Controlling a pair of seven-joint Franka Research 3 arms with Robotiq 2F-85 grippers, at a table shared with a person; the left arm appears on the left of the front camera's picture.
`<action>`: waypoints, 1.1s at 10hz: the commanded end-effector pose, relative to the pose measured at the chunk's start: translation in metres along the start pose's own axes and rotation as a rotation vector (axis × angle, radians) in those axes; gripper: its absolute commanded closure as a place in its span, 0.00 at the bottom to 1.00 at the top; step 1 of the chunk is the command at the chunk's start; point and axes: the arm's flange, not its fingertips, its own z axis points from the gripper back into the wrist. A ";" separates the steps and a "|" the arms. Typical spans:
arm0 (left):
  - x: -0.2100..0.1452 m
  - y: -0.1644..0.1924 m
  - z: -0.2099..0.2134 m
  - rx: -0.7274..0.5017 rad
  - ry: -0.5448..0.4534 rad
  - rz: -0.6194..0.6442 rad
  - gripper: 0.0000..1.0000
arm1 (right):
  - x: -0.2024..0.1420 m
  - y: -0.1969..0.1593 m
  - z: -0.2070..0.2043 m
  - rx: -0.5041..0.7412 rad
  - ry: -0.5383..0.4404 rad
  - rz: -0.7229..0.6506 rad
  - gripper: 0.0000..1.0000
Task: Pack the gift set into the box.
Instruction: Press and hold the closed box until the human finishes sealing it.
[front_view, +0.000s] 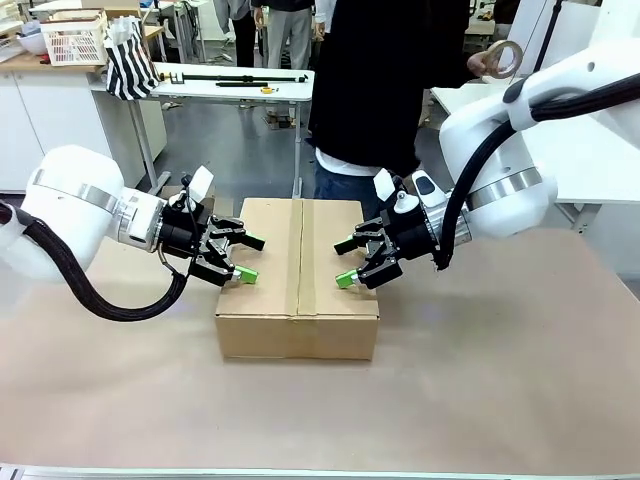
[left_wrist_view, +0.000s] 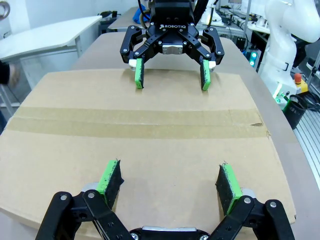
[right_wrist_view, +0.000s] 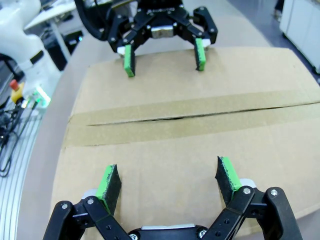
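Item: plain brown corrugated cardboard box (front_view: 297, 262), rectangular, top flaps folded flat.
Location: middle of the tan table (front_view: 480, 390), between the two arms, resting on its base.
Long axis: runs from the robot's side toward the far side; one short end faces the front camera.
Seam: the centre join follows that same axis, covered by a brown tape strip (front_view: 297, 250).
Left gripper (front_view: 250, 258): black with green pads, fingers spread apart and holding nothing, over the box's left edge and pointing inward.
Right gripper (front_view: 344, 262): same build, fingers likewise spread and empty, over the right part of the lid and pointing inward toward the other.
Contact: I cannot tell whether the pads touch the lid.
Front view alone: the box's near side wall, and a person (front_view: 380, 90) in a dark top standing just behind the box, one hand (front_view: 482, 62) raised with a pale ring-shaped object (front_view: 503, 57).
Right wrist view alone: a thin dark slit along the seam where the flaps meet.
Left wrist view alone: a ragged end of the tape strip near one end of the lid.
Both wrist views: the opposite gripper face-on across the lid.
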 end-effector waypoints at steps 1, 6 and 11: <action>-0.001 -0.001 0.000 -0.001 0.000 -0.011 0.00 | -0.005 0.002 -0.001 -0.005 -0.005 -0.018 0.00; -0.001 -0.001 0.000 -0.001 0.000 -0.011 0.00 | -0.005 0.002 -0.001 -0.005 -0.005 -0.018 0.00; -0.001 -0.001 0.000 -0.001 0.000 -0.011 0.00 | -0.005 0.002 -0.001 -0.005 -0.005 -0.018 0.00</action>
